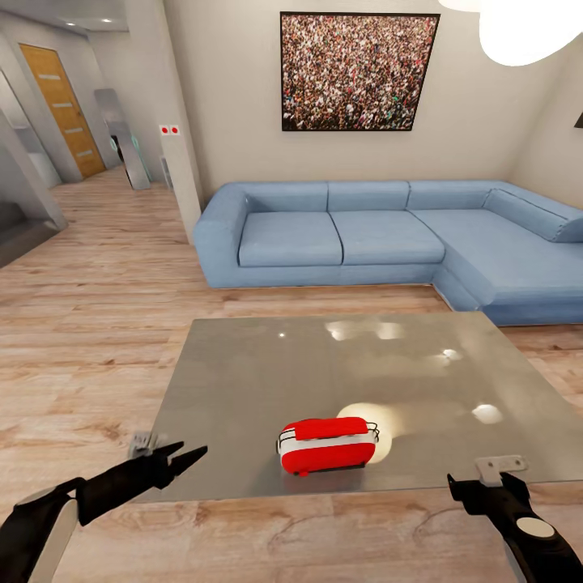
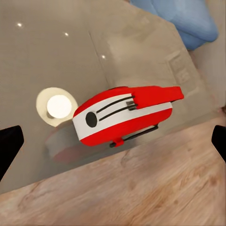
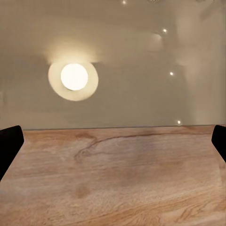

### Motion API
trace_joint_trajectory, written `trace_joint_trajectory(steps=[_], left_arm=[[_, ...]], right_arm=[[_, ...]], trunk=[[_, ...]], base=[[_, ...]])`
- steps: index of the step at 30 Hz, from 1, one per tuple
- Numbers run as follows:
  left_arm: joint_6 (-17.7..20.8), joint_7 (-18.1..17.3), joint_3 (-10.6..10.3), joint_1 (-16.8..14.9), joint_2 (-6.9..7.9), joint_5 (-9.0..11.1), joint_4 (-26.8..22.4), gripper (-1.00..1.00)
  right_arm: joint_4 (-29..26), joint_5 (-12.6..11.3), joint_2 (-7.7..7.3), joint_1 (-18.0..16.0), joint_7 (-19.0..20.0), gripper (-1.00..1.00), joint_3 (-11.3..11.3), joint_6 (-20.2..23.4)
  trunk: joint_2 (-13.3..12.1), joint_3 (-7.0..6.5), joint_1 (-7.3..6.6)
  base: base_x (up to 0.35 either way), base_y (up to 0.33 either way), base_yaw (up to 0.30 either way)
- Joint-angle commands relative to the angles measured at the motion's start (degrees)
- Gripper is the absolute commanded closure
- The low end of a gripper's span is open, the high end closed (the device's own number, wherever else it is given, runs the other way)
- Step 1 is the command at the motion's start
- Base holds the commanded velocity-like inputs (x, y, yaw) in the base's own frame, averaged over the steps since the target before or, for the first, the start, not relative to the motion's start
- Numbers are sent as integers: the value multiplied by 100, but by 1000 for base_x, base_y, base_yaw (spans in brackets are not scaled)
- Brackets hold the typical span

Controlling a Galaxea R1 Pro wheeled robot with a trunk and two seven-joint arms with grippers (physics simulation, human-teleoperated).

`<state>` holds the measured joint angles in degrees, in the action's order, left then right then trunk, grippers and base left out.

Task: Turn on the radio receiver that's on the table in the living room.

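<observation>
The radio (image 1: 328, 444) sits near the table's (image 1: 243, 380) front edge, between my spread, empty left gripper (image 1: 182, 460) and right gripper (image 1: 479, 487). My left wrist view catches its dial (image 2: 91, 119); the head view hides it.

Two matte black arms, smooth and tapering. Left arm (image 1: 97, 490) sheathed in a white-edged collar near the wrist, ending in slim pointed black fingers (image 1: 190, 458) with a small grey bracket beside them. Right arm (image 1: 530, 538) marked by a round pale grey disc, topped by a flat grey plate with two dark holes above blunt black prongs.
</observation>
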<state>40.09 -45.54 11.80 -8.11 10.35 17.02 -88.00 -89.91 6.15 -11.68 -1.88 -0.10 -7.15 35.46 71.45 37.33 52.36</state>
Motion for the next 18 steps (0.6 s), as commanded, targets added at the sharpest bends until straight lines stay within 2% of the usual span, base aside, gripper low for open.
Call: trace_joint_trajectory(steps=[1,4,6,9,18], left_arm=[[-8,2,0,-3,-3,4,0,-100],[-25,29,-15,-10,-18,-13,1,-100],[-33,393,-32,-13,-48,-84,-2,-100],[-40,687,-45,-14,-102,-110,-5,-100],[-31,872,-56,-15,-178,-128,-7,-100]], right_arm=[[0,0,0,1,0,-100,1,-1],[-3,1,-1,1,1,-100,2,3],[-6,5,-4,1,-8,-100,3,4],[-5,7,-8,3,-13,-100,3,3],[-1,9,-10,2,-23,-100,3,-3]], trunk=[[0,0,0],[0,0,0],[0,0,0],[0,0,0],[0,0,0]], base=[[0,0,0],[0,0,0],[0,0,0],[0,0,0],[32,0,0]])
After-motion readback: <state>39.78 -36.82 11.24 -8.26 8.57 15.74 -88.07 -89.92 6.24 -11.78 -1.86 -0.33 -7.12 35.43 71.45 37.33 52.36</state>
